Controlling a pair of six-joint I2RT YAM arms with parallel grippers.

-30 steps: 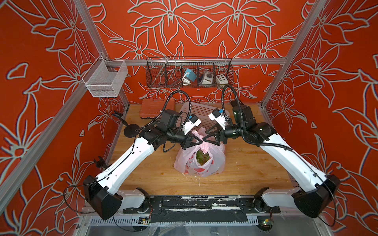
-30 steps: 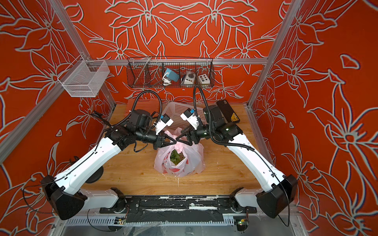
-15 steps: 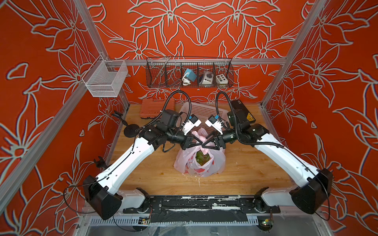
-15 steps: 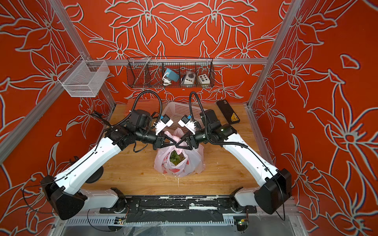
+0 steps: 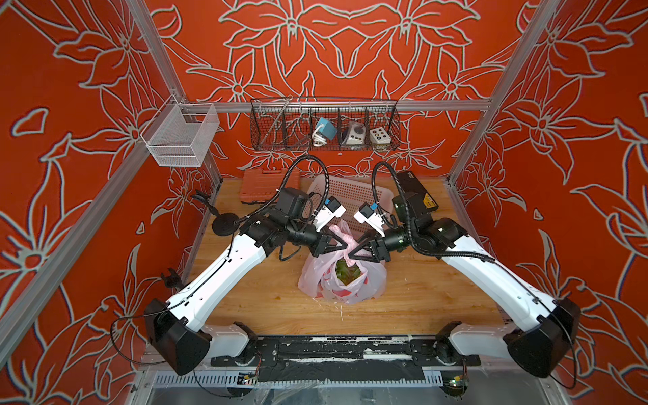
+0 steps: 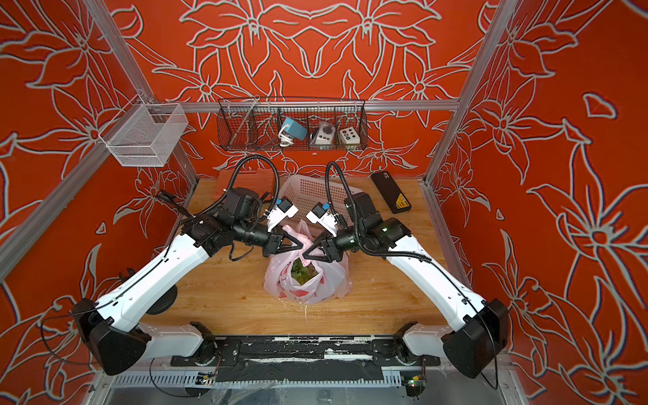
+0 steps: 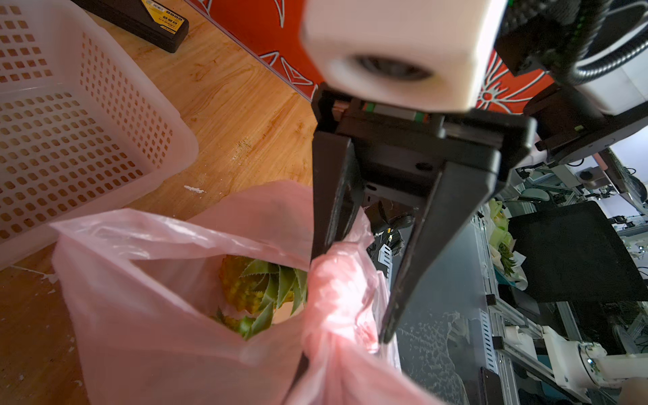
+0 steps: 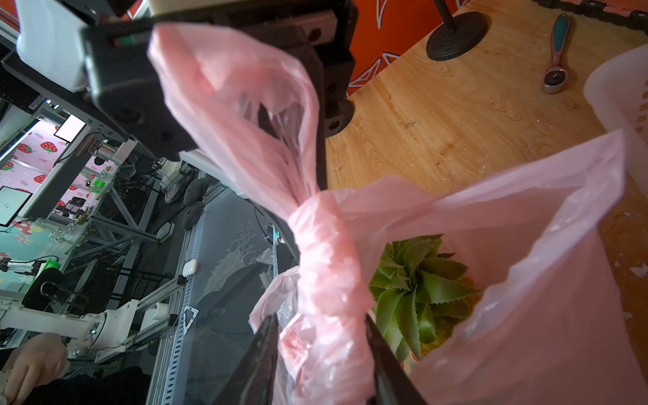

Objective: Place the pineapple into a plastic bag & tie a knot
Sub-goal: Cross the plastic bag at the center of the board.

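The pale-pink plastic bag [image 5: 315,277] [image 6: 333,280] stands mid-table with the pineapple [image 5: 347,273] [image 7: 259,287] [image 8: 420,280] inside, green crown showing through the open mouth. Its handles are bunched into a tight twist, the knot [image 8: 326,245] [image 5: 348,245], above the mouth. My left gripper [image 5: 342,245] [image 6: 298,245] is shut on a handle loop that drapes back over it. In the left wrist view pink plastic hides its fingers. My right gripper [image 8: 322,364] [image 7: 350,298] [image 5: 352,250] faces it, jaws part open, one finger on either side of the twisted handle below the knot.
A white perforated basket [image 5: 350,196] [image 7: 70,105] lies just behind the bag. A black device with a yellow label [image 6: 391,193] is at the back right and an orange case [image 5: 263,182] at the back left. A black round stand [image 8: 456,35] and a ratchet wrench lie at the left.
My right arm has shifted a little at the bag's handles and its jaws have narrowed around the twist. The left gripper has stayed put, still gripping.
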